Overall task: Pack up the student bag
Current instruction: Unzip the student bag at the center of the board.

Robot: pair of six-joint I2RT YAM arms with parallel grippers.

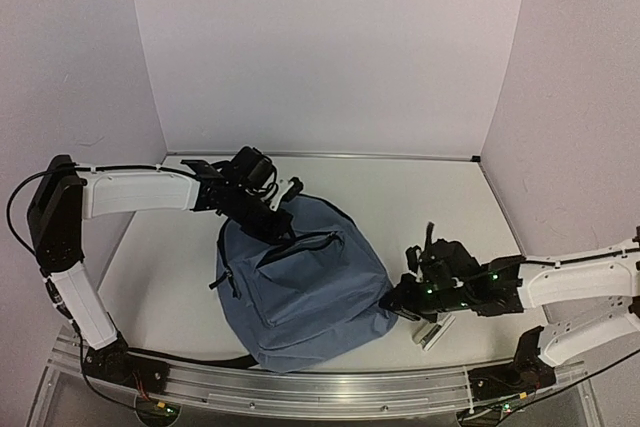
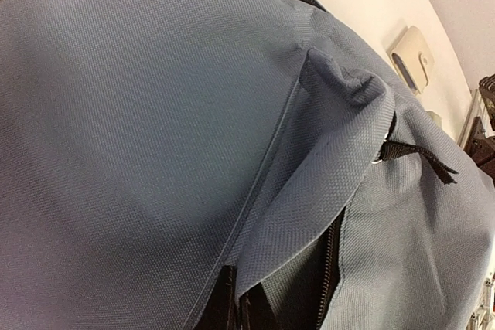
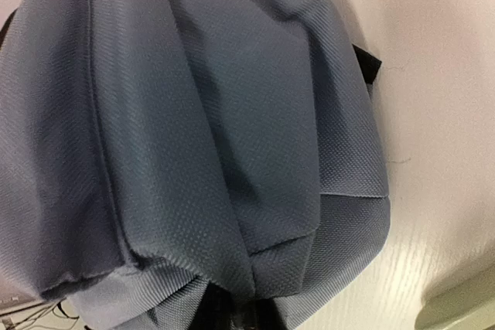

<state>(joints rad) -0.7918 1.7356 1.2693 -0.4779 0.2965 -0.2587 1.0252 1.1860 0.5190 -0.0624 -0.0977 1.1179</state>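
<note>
student bag lies on table, zip parted, contents hidden.

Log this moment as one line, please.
left tool: pinching student bag flap | right tool: pinching bag corner | bag: lying on table

Left arm: white boxy shells, black joint housings.
Left cable: thin, black, looped beside the black elbow block, running on along the white link.
Left gripper: black, bulky black wrist module behind it.
Right arm: white shells, black joints.
Right gripper: black, small green lights on its body.
Bases: black blocks, near edge of the worktop.
</note>
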